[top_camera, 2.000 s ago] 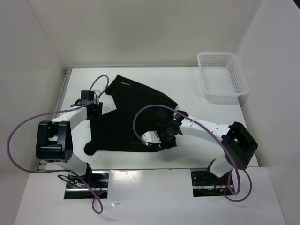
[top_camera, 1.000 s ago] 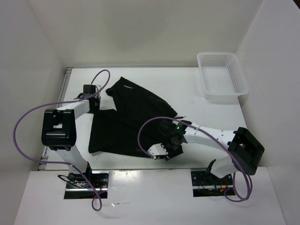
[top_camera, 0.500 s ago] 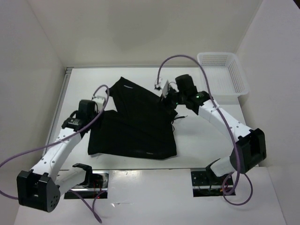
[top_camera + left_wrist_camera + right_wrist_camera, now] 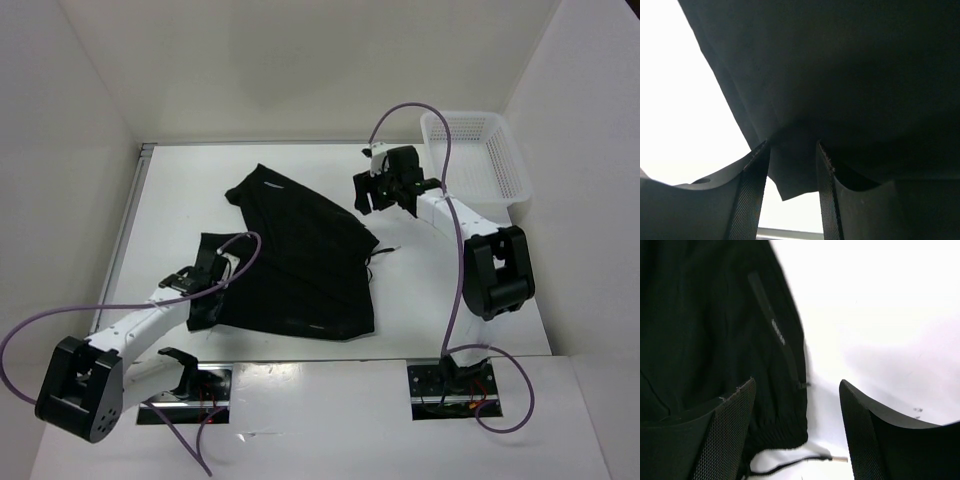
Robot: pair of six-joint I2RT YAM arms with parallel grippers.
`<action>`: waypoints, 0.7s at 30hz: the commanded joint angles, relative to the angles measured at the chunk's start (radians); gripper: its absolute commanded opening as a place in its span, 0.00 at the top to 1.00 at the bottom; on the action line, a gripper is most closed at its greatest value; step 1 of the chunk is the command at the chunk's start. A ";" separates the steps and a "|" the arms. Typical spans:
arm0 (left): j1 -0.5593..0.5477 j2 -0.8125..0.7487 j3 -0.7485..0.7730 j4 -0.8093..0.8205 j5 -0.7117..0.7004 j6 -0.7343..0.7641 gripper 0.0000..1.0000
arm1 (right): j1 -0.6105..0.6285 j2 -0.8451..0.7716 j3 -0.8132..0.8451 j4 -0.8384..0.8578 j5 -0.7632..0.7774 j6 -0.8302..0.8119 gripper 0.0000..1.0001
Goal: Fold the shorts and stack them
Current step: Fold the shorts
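Observation:
The black shorts (image 4: 300, 255) lie spread on the white table (image 4: 440, 280), one leg reaching to the back left. My left gripper (image 4: 216, 288) sits low at their left edge. In the left wrist view its fingers (image 4: 756, 190) stand apart, with a loose corner of the shorts (image 4: 840, 75) lying between them and not pinched. My right gripper (image 4: 372, 198) hovers open above the back right of the shorts. Between its fingers (image 4: 727, 435) the right wrist view shows the waistband edge of the shorts (image 4: 710, 315), a pale logo mark (image 4: 777, 332) and a drawstring (image 4: 790, 467).
A white mesh basket (image 4: 476, 160) stands at the back right corner, just behind the right arm. White walls close in the table on three sides. Purple cables loop above both arms.
The right gripper has opened a little wider and the left has narrowed. The right arm swung from the front of the shorts to the back right. The left arm came from the middle of the left side to the front left of the shorts.

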 commanded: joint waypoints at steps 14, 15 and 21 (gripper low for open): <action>0.054 0.251 0.659 0.156 0.265 -0.001 0.42 | -0.037 0.057 0.045 0.130 0.035 0.162 0.30; 0.064 0.297 0.690 0.165 0.275 -0.001 0.40 | -0.037 0.070 0.045 0.130 0.035 0.162 0.31; 0.175 0.677 0.954 0.245 0.364 -0.001 0.34 | -0.037 0.132 0.067 0.130 0.058 0.171 0.33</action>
